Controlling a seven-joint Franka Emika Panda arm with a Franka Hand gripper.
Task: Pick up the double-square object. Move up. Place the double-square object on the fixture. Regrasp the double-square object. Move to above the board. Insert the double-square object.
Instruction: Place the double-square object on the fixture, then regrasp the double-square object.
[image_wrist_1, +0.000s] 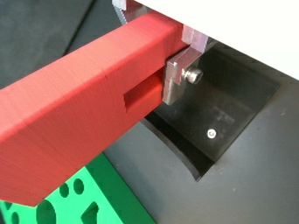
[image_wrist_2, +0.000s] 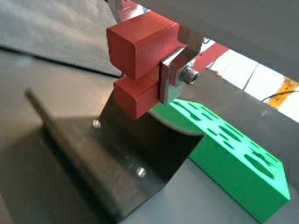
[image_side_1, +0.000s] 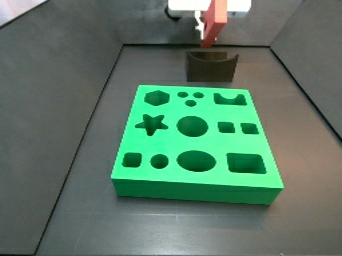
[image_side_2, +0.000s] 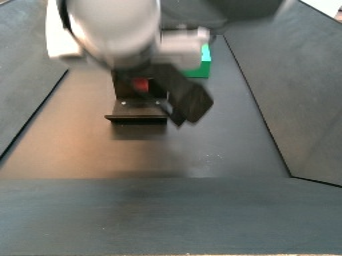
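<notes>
The red double-square object shows in both wrist views, clamped between my silver fingers. In a side view it hangs as a red upright piece just above the dark fixture. My gripper is shut on it at the far end of the floor. The fixture's plate and bracket show under the piece in both wrist views. The green board with shaped holes lies in front of the fixture. In the other side view my arm hides most of the piece; a red bit shows above the fixture.
Dark walls slope up round the black floor on all sides. A corner of the board shows behind the arm in a side view. It also shows in both wrist views.
</notes>
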